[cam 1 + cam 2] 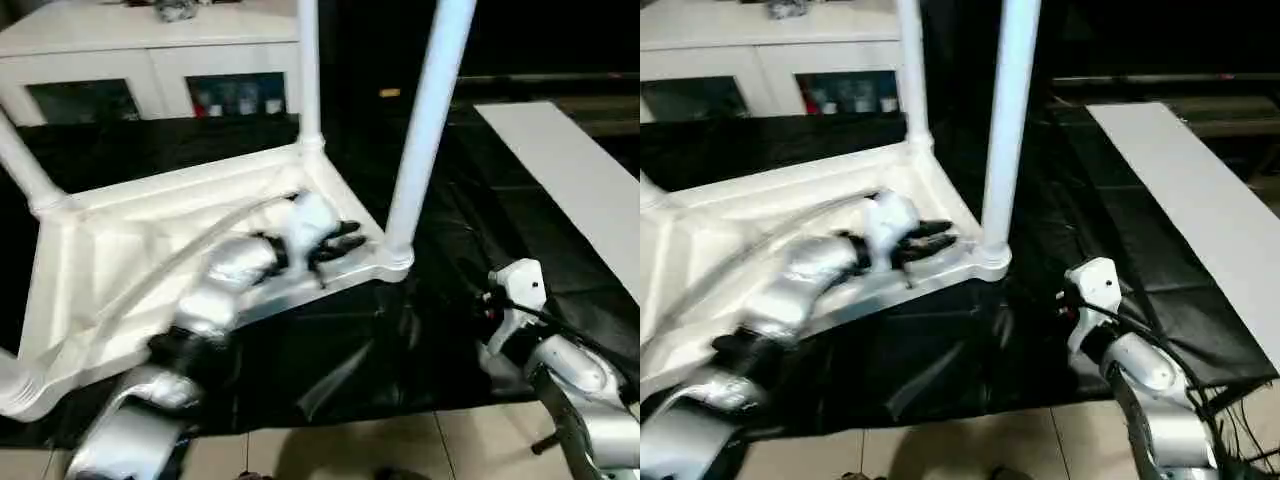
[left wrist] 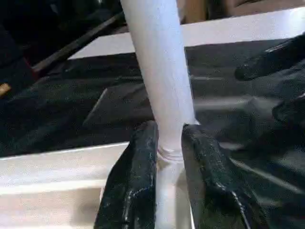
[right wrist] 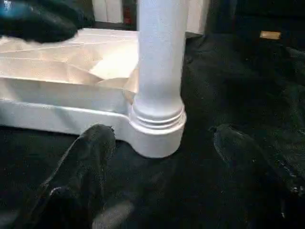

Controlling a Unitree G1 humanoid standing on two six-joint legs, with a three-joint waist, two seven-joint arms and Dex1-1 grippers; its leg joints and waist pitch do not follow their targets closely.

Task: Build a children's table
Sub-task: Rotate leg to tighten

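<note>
Upturned tabletop [image 1: 150,250] lay on black sheet [image 1: 330,350], three legs [image 1: 425,120] visible upright; cabinet [image 1: 150,50] behind, board [image 1: 570,170] alongside. Left end effector [image 1: 335,245] slightly parted beside a leg, right end effector [image 3: 157,191] released.

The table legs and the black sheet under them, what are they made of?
Table legs: apparently smooth white plastic tubes, with a faint sheen and moulded rings at the socket. Black sheet: probably thin plastic film, since it wrinkles and glints.

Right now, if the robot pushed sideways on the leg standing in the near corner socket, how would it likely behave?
The leg is a long tube seated only at its base, so it would probably lever and wobble. Its smooth surface looks slippery for the left gripper. The upturned tabletop looks like light plastic, so it might slide on the black sheet.
</note>
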